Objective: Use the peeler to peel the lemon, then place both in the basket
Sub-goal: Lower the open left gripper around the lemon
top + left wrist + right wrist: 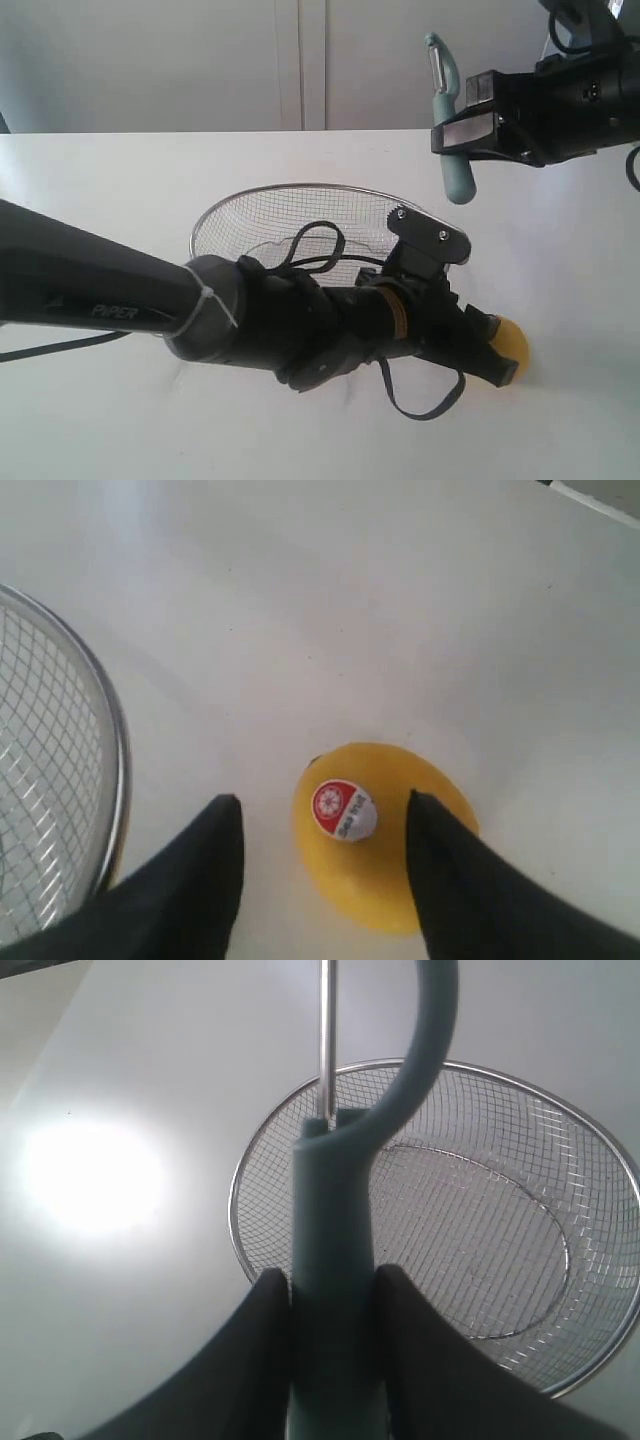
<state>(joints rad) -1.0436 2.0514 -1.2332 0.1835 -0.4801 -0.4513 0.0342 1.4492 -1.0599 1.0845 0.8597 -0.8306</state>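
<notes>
basket (290,188): one, stiff light mesh, sitting on the table (100,180); grab it by the rim.
peeler (457,178): one, slim and rigid, up in the air with the right gripper (333,1275) jaws clamped on its teal handle.
lemon (380,880): one, firm but rolly, on the table beside the basket. The left gripper (322,805) jaws are spread just short of it, not yet around it; squeeze across the middle.

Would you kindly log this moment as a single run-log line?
left gripper: open, fingers just short of lemon | right gripper: shut on peeler, raised | lemon outside basket
</notes>
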